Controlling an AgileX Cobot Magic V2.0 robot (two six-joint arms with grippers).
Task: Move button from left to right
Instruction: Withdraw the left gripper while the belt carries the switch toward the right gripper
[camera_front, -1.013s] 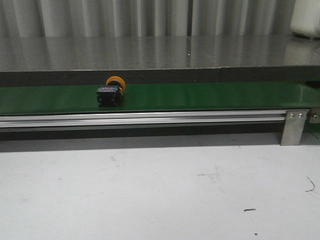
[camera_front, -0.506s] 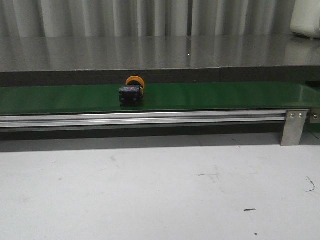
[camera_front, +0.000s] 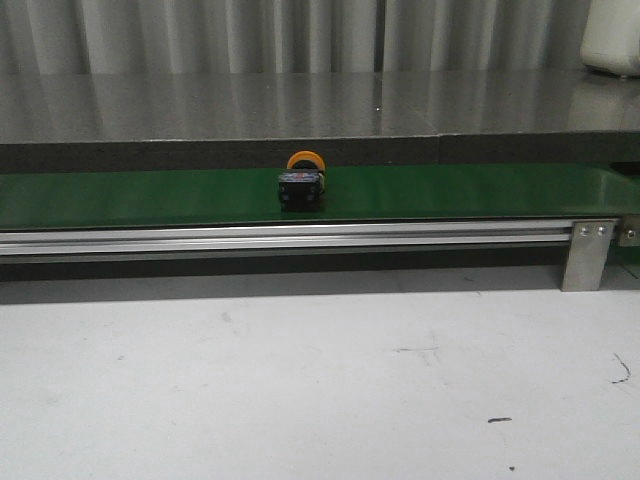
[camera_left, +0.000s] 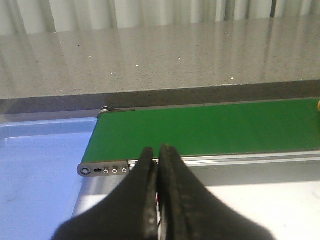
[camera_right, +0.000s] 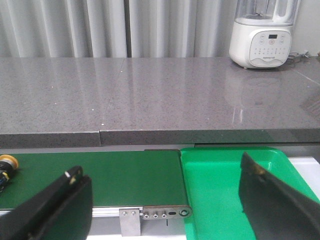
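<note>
- So far, the button (camera_front: 303, 183) lies on its side on the green conveyor belt (camera_front: 450, 192), roughly at mid-length in the front view, with its orange cap toward the back and its black body toward the camera.
- Neither arm touches it; no arm shows in the front view at all.
- At the belt's left end, the left gripper (camera_left: 159, 165) hovers with its fingers pressed together and nothing between them; a blue tray (camera_left: 40, 165) sits just beside that end.
- At the belt's right end, the right gripper (camera_right: 165, 200) is spread wide and empty, and the button shows only at the edge of its view (camera_right: 7, 165), well apart from the fingers.
- A green tray (camera_right: 220, 175) adjoins the right end of the belt; it looks like the likely destination.
- Judged from this, the transfer is partway: the button has yet to reach the right end, and picking it up or placing it remains undone.
</note>
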